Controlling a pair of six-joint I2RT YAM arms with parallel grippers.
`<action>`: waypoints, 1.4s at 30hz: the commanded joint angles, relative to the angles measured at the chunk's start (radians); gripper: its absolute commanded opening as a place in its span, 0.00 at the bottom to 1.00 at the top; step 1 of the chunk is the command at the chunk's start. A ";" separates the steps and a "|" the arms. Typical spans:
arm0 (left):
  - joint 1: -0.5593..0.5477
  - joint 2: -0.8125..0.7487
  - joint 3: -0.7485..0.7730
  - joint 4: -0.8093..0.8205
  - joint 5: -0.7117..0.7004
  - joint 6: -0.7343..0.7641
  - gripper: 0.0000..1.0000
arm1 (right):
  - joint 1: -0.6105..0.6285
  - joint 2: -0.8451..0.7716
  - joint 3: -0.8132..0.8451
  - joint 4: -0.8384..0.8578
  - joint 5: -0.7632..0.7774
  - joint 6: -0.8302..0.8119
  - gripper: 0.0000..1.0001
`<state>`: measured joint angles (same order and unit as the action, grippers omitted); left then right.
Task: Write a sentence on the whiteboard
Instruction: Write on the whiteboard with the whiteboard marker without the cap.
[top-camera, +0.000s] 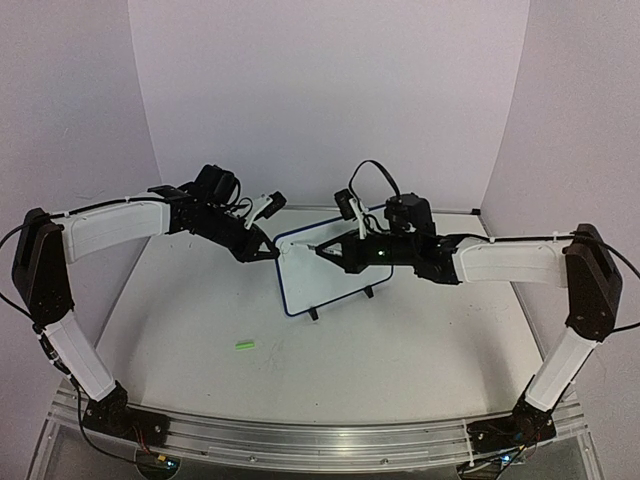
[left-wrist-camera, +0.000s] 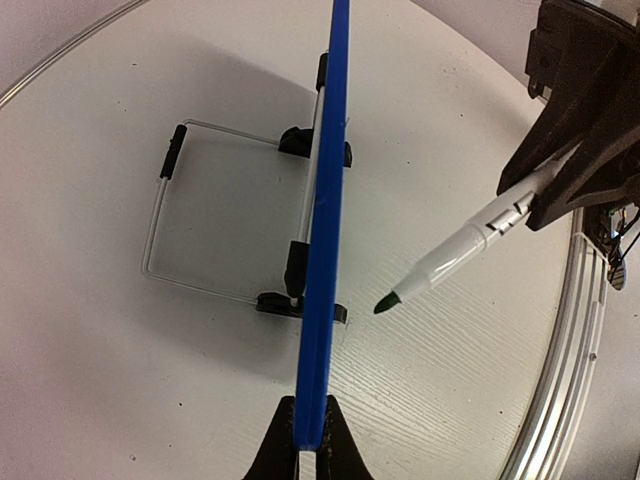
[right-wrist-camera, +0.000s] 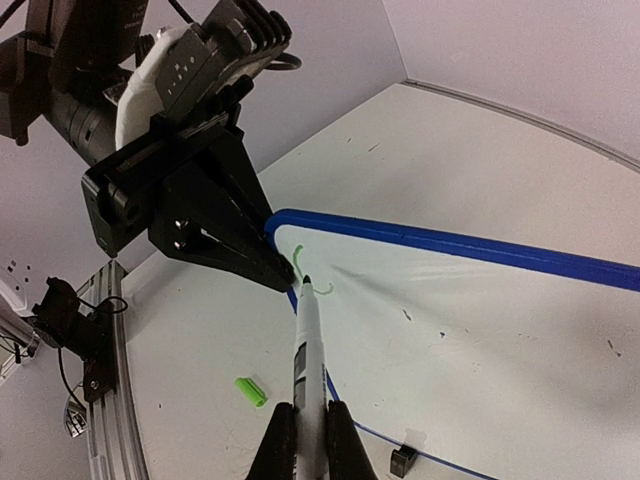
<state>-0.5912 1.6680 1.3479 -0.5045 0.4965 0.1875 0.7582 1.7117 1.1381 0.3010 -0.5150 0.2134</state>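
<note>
1. My two arms meet at the whiteboard (top-camera: 325, 280), which stands tilted on its wire stand (left-wrist-camera: 165, 215) at mid-desk, between them.
2. My left end effector (left-wrist-camera: 310, 440) is clamped tight on the blue rim at an upper corner. My right end effector (right-wrist-camera: 310, 430) is closed around a marker (right-wrist-camera: 308, 350), whose tip sits by a short green stroke (right-wrist-camera: 318, 288) (I cannot tell whether it touches).
3. Likely trouble: pressing too hard could rock the light board back on its stand or twist it in my left grip. A slipping marker would smear the line.
4. My left fingers (right-wrist-camera: 262, 258) crowd that corner, so a stroke toward them risks a knock or a run onto the rim.
5. Open room lies the other way, where bare white face stretches off. The green cap (top-camera: 244, 345) lies on the desk (top-camera: 420, 350), well apart.
</note>
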 joint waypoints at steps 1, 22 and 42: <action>-0.010 0.013 0.017 -0.019 -0.012 0.028 0.00 | -0.003 -0.019 0.025 0.041 0.017 -0.010 0.00; -0.015 0.015 0.019 -0.024 -0.016 0.032 0.00 | -0.003 0.048 0.078 0.052 0.042 -0.003 0.00; -0.015 0.015 0.020 -0.024 -0.017 0.033 0.00 | -0.003 0.036 -0.026 0.055 0.067 0.020 0.00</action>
<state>-0.5949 1.6680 1.3479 -0.5041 0.4950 0.1921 0.7582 1.7485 1.1296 0.3286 -0.4804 0.2188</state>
